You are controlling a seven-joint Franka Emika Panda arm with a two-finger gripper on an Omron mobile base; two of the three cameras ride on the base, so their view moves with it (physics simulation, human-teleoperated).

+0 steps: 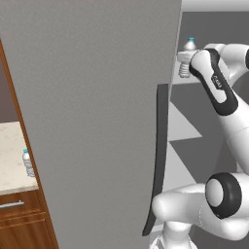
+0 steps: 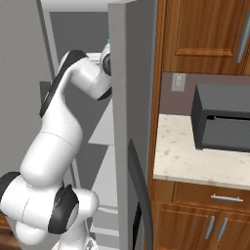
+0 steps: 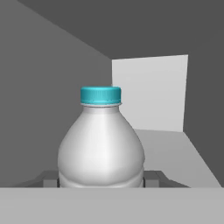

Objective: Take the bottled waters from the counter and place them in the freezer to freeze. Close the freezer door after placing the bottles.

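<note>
Between your gripper (image 3: 101, 181) tips: one bottled water (image 3: 101, 144), held tight inside the freezer (image 3: 148, 92).
Let go too high above the shelf and it could tip; the other bottle (image 1: 28, 163) waits far behind on the counter (image 1: 12, 155).

Glossy white arm (image 1: 233, 131) of rounded, tube-like segments, jointed by dark grey to black rings and caps. Elongated black band with a small pale marking along the upper link.
</note>
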